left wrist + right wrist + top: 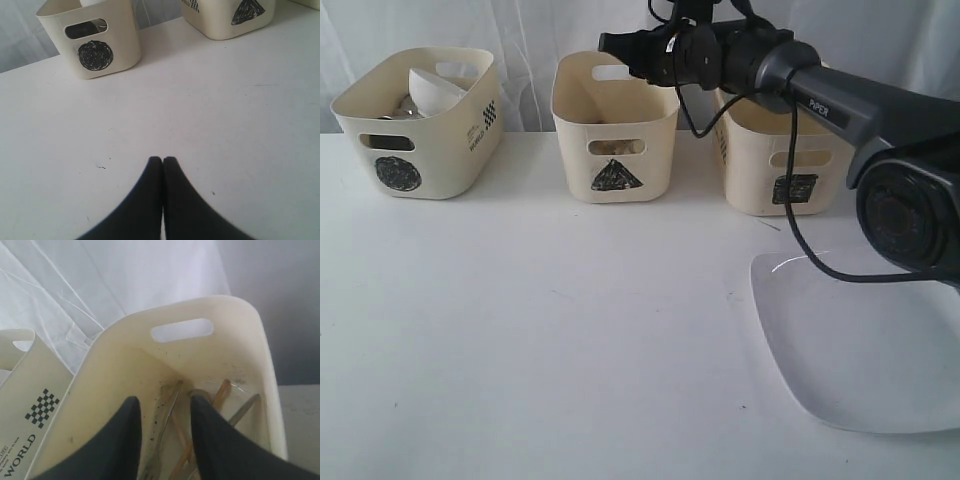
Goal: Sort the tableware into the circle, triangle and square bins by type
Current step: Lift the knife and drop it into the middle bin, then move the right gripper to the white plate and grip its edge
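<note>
Three cream tubs line the back of the table: the circle tub (415, 120), the triangle tub (615, 125) and the square tub (780, 160). A white bowl (435, 88) sticks out of the circle tub. My right gripper (608, 42) hangs open and empty over the triangle tub (200, 307). Below the right gripper (166, 402), inside that tub, lie wooden chopsticks (220, 392), a fork (167, 415) and another steel handle (245, 410). The large white square plate (860, 340) lies at the front right. My left gripper (163, 159) is shut and empty, high over bare table, facing the circle tub (95, 40).
The right arm (840, 110) spans above the square tub, its cable (800, 240) hanging down towards the plate. A white curtain (520, 30) closes off the back. The triangle tub (235, 17) shows at the edge of the left wrist view. The checker-printed side of the circle tub (20, 390) stands beside the triangle tub.
</note>
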Tool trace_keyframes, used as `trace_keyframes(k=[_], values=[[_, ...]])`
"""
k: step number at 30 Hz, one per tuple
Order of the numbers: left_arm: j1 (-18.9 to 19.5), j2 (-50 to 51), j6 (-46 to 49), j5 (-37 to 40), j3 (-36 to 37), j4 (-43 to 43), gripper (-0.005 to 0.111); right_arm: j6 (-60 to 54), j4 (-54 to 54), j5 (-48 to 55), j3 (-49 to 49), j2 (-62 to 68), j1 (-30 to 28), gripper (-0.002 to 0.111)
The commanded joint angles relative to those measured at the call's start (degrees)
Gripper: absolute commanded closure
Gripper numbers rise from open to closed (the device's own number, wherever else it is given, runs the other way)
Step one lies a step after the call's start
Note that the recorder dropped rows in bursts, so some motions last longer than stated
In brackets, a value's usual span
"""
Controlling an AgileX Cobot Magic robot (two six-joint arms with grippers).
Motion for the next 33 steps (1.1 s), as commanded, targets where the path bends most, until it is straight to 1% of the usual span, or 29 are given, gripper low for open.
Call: trace_keyframes(k=[1, 5, 9, 13, 19, 25, 27, 30, 33], values=[[-0.3, -0.3, 0.0, 0.3, 0.2, -0.4, 0.107, -3.4, -0.2, 4.2, -0.4, -1.8, -0.4, 0.075], [-0.3, -0.3, 0.0, 0.3, 0.2, -0.4, 0.107, -3.4, -3.4, 11.3, 0.3, -4.7, -0.4, 0.075], [-0.3, -0.3, 0.0, 0.3, 0.2, -0.4, 0.107, -5.1, -6.6, 14.6, 6.8, -9.7, -0.4, 0.075], [-0.3, -0.3, 0.0, 0.3, 0.2, -0.4, 0.107, -11.2, -8.3, 20.7, 16.9, -16.2, -0.4, 0.075], [-0.3, -0.3, 0.0, 0.3, 0.2, -0.4, 0.107, -17.4, -11.4, 25.8, 34.7, -27.7, 1.0, 0.075], [-0.3, -0.3, 0.0, 0.3, 0.2, -0.4, 0.107, -23.1, -15.2, 26.6, 53.9, -42.2, 5.7, 0.075], [-0.3, -0.3, 0.0, 0.3, 0.2, -0.4, 0.107, -23.9, -16.7, 26.5, 60.6, -46.7, 7.8, 0.072], [-0.3, -0.3, 0.0, 0.3, 0.2, -0.4, 0.107, -23.9, -18.3, 28.1, 69.7, -51.8, 10.8, 0.06], [-0.3, -0.3, 0.0, 0.3, 0.2, -0.4, 0.107, -23.9, -18.6, 29.8, 78.2, -55.4, 13.8, 0.053]])
